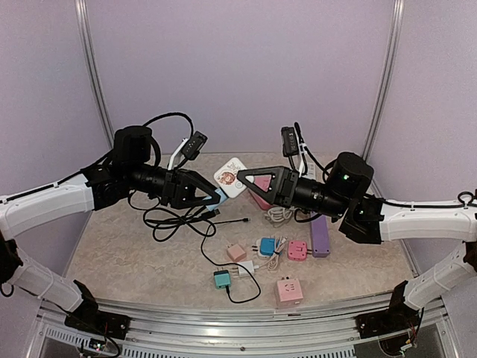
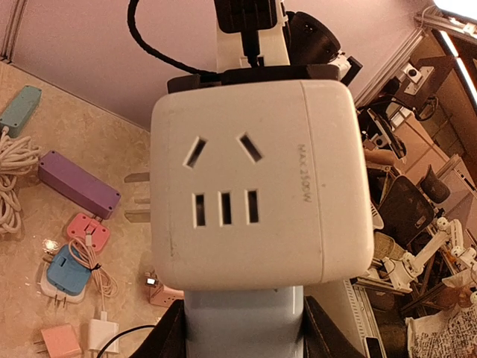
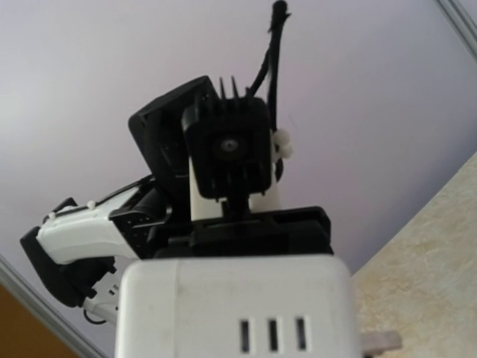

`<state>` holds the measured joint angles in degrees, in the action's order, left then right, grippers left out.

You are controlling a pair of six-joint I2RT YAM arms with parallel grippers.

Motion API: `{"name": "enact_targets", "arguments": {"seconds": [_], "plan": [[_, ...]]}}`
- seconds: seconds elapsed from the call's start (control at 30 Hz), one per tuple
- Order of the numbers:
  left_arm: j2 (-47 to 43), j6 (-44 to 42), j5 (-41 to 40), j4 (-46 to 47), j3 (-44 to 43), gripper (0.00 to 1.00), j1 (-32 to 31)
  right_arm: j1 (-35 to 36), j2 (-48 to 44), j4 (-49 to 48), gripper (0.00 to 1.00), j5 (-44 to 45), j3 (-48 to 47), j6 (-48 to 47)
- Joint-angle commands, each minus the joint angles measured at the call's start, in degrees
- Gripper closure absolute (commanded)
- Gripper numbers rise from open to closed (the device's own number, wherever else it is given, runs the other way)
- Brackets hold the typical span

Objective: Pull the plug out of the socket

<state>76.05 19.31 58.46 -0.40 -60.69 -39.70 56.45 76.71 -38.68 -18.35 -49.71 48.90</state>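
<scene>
A white cube socket (image 1: 229, 177) with a sticker on one face is held in the air between my two grippers. It fills the left wrist view (image 2: 253, 179), and its top shows low in the right wrist view (image 3: 223, 313). A light blue plug (image 2: 246, 321) sits at its lower edge and also shows in the top view (image 1: 218, 198). My left gripper (image 1: 215, 195) is shut on the blue plug, with a finger (image 2: 168, 337) on each side of it. My right gripper (image 1: 244, 177) grips the cube from the opposite side. Its own fingers are hidden in the right wrist view.
On the table below lie a purple power strip (image 1: 320, 237), a pink adapter (image 1: 289, 289), a small pink plug (image 1: 297, 250), a blue plug (image 1: 267, 245), a teal plug (image 1: 222, 279), a salmon plug (image 1: 236, 251), black cables (image 1: 175, 220) and a white coiled cable (image 1: 279, 215).
</scene>
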Motion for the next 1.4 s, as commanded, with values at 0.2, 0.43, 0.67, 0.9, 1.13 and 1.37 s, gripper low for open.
{"name": "enact_targets", "arguments": {"seconds": [0.2, 0.43, 0.67, 0.9, 1.13, 1.37], "plan": [[-1.3, -1.1, -1.2, -0.3, -0.8, 1.0, 1.8, -2.7, -2.3, -3.4, 1.0, 1.5, 1.2, 2.5], [-1.4, -0.4, -2.7, -0.1, -0.3, 1.0, 2.0, -1.3, -2.8, 1.0, 1.0, 6.7, 0.3, -0.8], [-1.6, 0.6, -3.6, -0.1, 0.0, 1.0, 2.8, 1.1, -3.7, 6.2, 1.0, 14.1, -1.0, -5.1], [-1.7, 1.1, -3.4, 2.1, 0.2, 1.0, 2.8, 2.9, -3.2, 9.4, 1.0, 17.1, -3.1, -8.1], [-1.8, 1.2, -3.5, 2.1, 0.2, 1.0, 2.9, 3.4, -2.4, 9.9, 1.0, 17.7, -3.5, -9.1], [-1.8, 1.5, -4.0, 2.0, 0.2, 1.0, 3.2, 6.4, -1.7, 14.6, 1.0, 23.4, -5.9, -14.8]]}}
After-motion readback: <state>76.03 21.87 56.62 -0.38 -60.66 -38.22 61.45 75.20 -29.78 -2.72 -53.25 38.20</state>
